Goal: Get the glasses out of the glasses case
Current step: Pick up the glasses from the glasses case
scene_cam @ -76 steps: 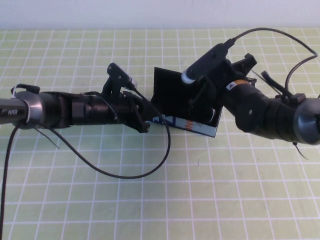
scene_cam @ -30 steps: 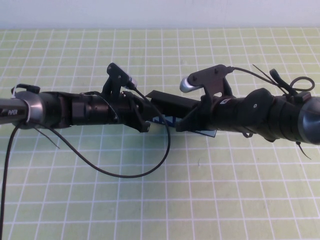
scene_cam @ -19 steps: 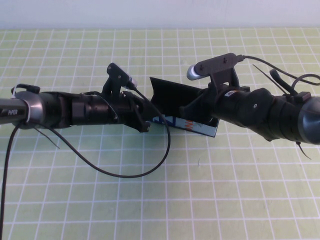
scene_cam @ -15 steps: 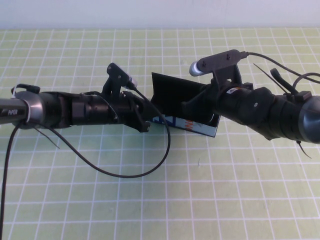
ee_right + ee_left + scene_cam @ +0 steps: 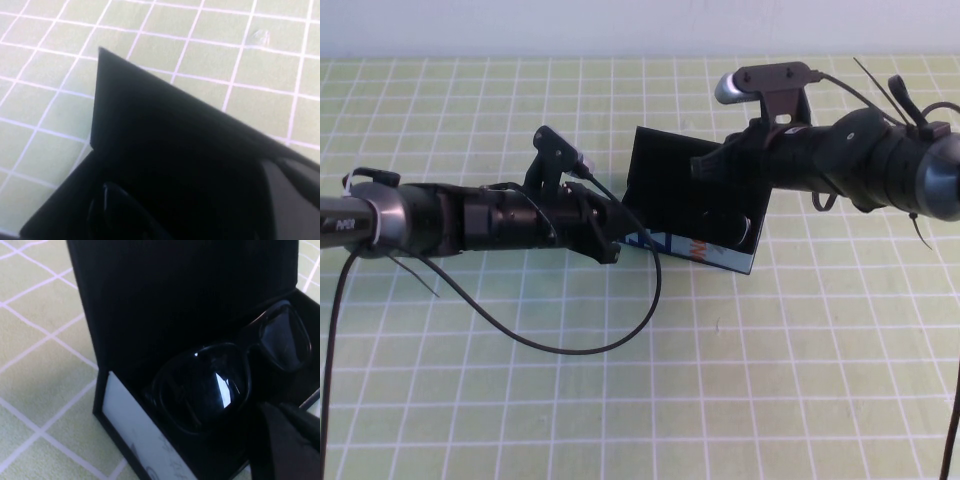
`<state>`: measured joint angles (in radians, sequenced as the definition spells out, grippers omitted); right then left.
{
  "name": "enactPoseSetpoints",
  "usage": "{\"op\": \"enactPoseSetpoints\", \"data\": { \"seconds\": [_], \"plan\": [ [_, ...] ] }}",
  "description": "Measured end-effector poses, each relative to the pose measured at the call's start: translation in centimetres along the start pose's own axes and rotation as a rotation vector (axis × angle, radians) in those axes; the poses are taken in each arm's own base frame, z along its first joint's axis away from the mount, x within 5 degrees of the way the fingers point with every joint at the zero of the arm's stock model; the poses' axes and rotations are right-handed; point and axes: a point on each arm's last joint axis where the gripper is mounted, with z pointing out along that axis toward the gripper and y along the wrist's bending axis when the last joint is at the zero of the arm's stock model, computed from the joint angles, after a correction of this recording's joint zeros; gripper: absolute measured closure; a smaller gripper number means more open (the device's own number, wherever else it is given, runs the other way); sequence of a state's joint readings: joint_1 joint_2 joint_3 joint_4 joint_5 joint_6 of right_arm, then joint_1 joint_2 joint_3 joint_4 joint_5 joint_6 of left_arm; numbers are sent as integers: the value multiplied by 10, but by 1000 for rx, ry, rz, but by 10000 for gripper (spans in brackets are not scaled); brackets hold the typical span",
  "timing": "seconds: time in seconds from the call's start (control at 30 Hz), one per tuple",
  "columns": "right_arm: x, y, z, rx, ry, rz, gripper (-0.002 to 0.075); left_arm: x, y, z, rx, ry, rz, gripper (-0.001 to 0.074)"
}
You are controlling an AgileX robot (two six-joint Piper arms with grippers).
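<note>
Black left gripper [image 5: 610,238] braces the glasses case's [image 5: 720,256] left end; I cannot tell its finger state. Inside, glasses [image 5: 220,380] lie unlifted, lid [image 5: 670,185] up. At the far right, my right gripper [image 5: 712,165] is closed and empty; next I'd press the lid down.

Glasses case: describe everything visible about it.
The glasses case is a small black rectangular box lying on the green grid mat, its flat hinged lid raised open. Its front side is pale with blue and orange marks. The dark-lensed glasses lie inside. The left end effector is at its front left corner; the right end effector, shut, is above the open lid.
</note>
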<state>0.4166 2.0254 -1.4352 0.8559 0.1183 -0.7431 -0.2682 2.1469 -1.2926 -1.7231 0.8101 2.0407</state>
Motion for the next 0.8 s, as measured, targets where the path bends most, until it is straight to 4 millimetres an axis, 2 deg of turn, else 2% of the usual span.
{"op": "enactPoseSetpoints", "data": {
  "seconds": [0.43, 0.8],
  "plan": [
    [16, -9, 26, -39, 97, 63, 742, 0, 0, 0, 0, 0, -12, 739],
    [4, -12, 32, -88, 227, 50, 742, -1, -7, -1, 74, -3, -50, 739]
  ]
}}
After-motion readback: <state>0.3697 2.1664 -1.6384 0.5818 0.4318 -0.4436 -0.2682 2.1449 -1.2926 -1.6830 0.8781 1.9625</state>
